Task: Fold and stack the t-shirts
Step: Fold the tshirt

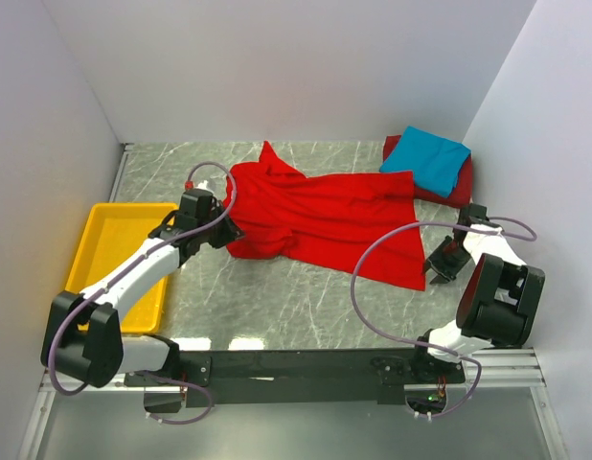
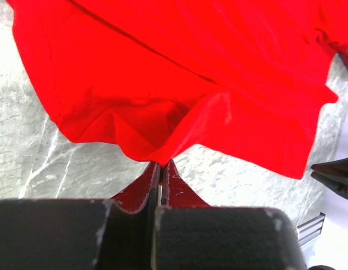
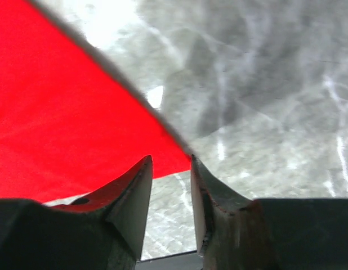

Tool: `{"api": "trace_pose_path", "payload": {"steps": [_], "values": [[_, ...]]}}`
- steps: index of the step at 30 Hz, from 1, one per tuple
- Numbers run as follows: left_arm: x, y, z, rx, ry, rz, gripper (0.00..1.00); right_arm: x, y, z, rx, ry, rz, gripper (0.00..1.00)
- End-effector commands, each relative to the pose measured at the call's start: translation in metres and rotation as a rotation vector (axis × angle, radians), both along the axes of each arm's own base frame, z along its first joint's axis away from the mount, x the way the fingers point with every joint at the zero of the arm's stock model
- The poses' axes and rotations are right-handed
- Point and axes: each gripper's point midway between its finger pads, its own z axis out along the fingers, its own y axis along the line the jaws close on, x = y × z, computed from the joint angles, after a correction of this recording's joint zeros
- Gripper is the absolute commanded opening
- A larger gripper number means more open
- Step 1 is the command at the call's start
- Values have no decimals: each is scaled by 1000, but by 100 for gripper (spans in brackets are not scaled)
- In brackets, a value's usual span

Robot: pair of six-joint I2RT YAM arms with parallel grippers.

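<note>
My left gripper [image 2: 161, 164] pinches the left edge of the bright red t-shirt [image 1: 325, 216], which lies spread across the middle. My right gripper [image 3: 171, 160] stands partly open at the shirt's near-right corner, gripping nothing. Far right, the turquoise t-shirt [image 1: 427, 158] lies folded on the darker red t-shirt [image 1: 461, 190].

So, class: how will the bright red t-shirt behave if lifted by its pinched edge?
Probably floppy: the bright red t-shirt lies wrinkled and should drape from the left pincer. Likely light, being thin cloth. Pushed across the table, it would probably bunch rather than slide.
</note>
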Motion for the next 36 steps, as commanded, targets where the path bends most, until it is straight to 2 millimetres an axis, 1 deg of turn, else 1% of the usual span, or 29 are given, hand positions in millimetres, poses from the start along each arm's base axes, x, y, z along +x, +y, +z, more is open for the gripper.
{"api": "trace_pose_path", "payload": {"steps": [1,3,4,7,9,14,20,27,31,36], "values": [[2,-1,20,-34,-53,3,0,-3,-12,4,-68,-18,-33,39],[2,-1,21,-34,-49,4,0,-6,-14,2,-76,-9,-39,38],[2,-2,22,-37,-49,2,0,-10,-13,-1,-73,1,-44,36],[1,-2,24,-44,-51,5,0,-13,-13,-8,-69,16,-50,34],[0,-2,25,-43,-48,5,0,-13,-12,-12,-59,26,-48,32],[-1,-1,28,-36,-46,2,0,-9,-10,-11,-46,16,-47,30],[-3,0,25,-31,-36,-1,0,-12,-1,-15,-11,0,-44,31],[-4,-2,25,-38,-33,-5,0,-18,1,-19,-10,7,-43,32],[-5,-1,24,-33,-29,-5,0,-17,2,-20,-6,4,-45,32],[-7,1,25,-31,-32,3,0,-18,7,-18,-10,-9,-36,33]]}}
